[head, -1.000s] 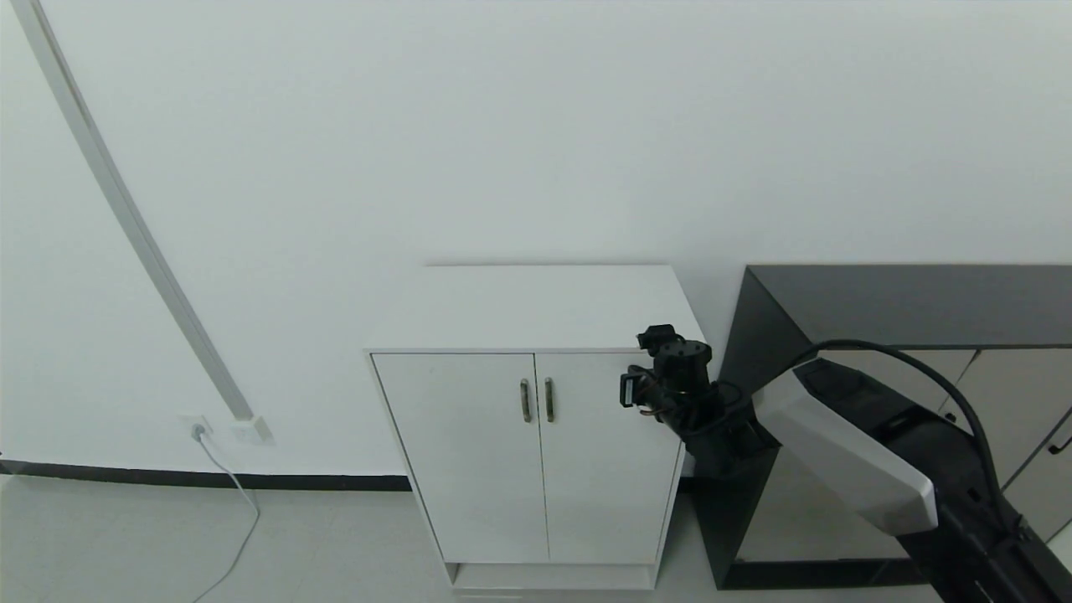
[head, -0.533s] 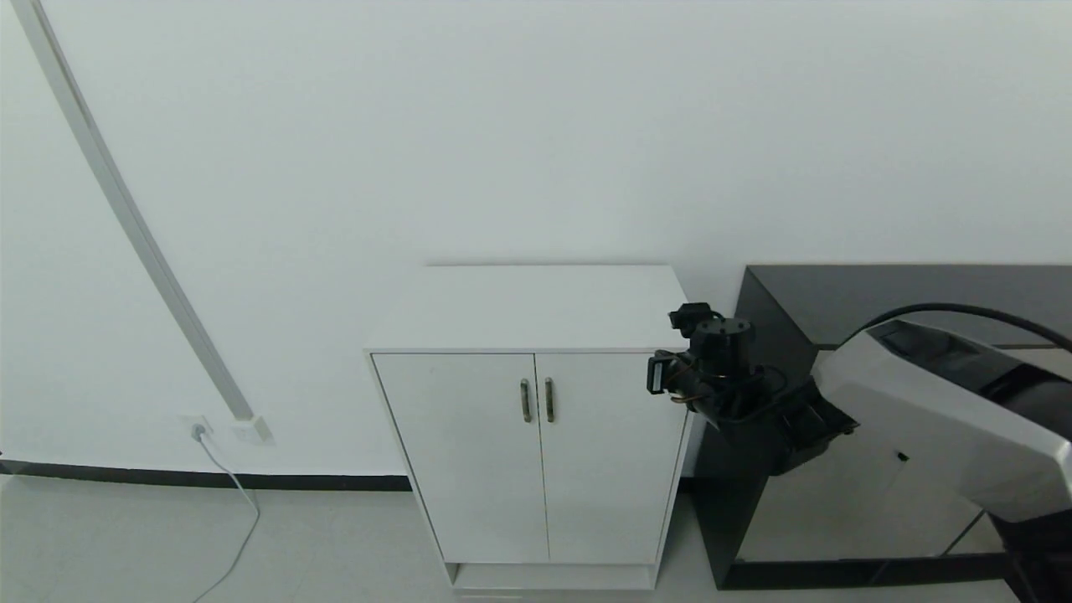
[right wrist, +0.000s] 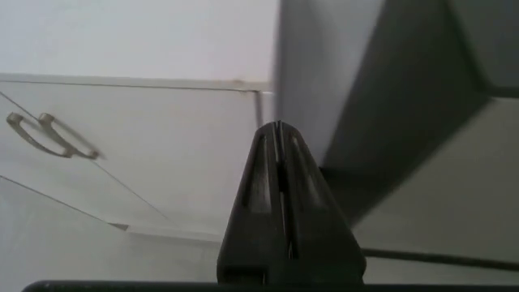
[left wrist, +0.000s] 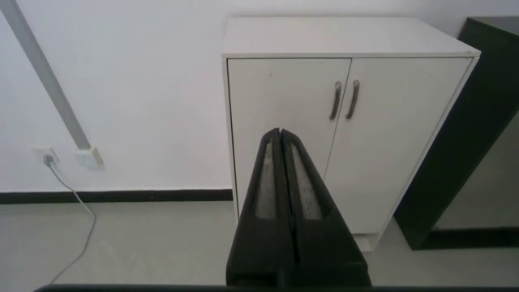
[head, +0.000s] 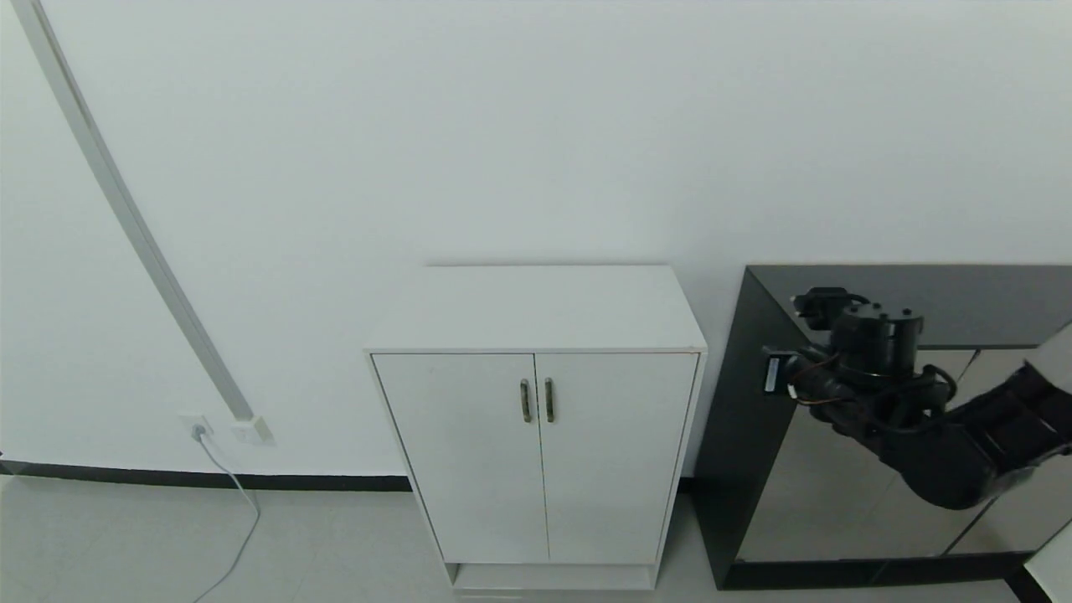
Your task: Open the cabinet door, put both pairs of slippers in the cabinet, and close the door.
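Note:
The white cabinet [head: 536, 318] stands against the wall with both doors closed and its two metal handles [head: 537, 400] side by side at the centre seam. My right arm's wrist [head: 871, 360] hangs to the right of it, in front of the dark cabinet. In the right wrist view my right gripper [right wrist: 280, 126] is shut on nothing, and it points at the gap between the white cabinet's right door [right wrist: 162, 154] and the dark cabinet. My left gripper [left wrist: 280, 131] is also shut and empty, held back from the white cabinet [left wrist: 349, 36] and facing its left door.
A dark cabinet [head: 921, 293] with glossy doors stands right of the white one. A wall socket with a trailing cable [head: 199, 431] is at the lower left, under a slanted grey conduit [head: 126, 209]. Bare floor [head: 318, 544] lies in front.
My right arm has swung to the right, from in front of the white cabinet's right door to in front of the dark cabinet. The doors have stayed closed.

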